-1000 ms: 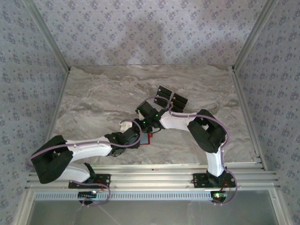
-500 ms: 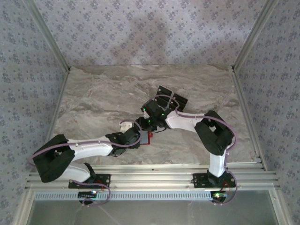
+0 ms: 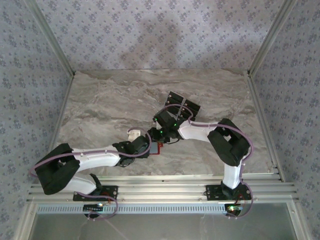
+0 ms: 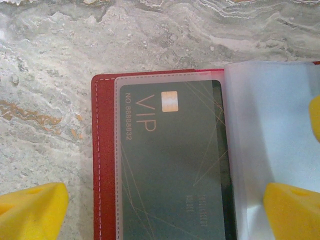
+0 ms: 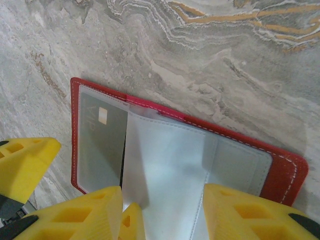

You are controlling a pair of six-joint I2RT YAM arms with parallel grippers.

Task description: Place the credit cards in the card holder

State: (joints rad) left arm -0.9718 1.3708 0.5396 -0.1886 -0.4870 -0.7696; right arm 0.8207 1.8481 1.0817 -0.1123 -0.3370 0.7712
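We see a marble-patterned tabletop (image 3: 110, 100), grey-beige with pale wavy veins. In the right wrist view rusty orange streaks (image 5: 225, 15) run through the stone toward 1 o'clock. In the left wrist view a similar streak (image 4: 30, 112) lies at 9 o'clock. Wallpaper with a small floral print covers the back wall (image 3: 160, 30) at 12 o'clock and both side walls. Aluminium struts (image 3: 50, 37) rise at 10 and 2 o'clock. At 6 o'clock slotted metal rails (image 3: 160, 190) edge the table, with a perforated strip (image 3: 160, 208) just below them.

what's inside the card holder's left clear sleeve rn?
One dark VIP card sits in the card holder's clear sleeve. Anything behind that card, or under the lifted frosted sleeves, is covered.
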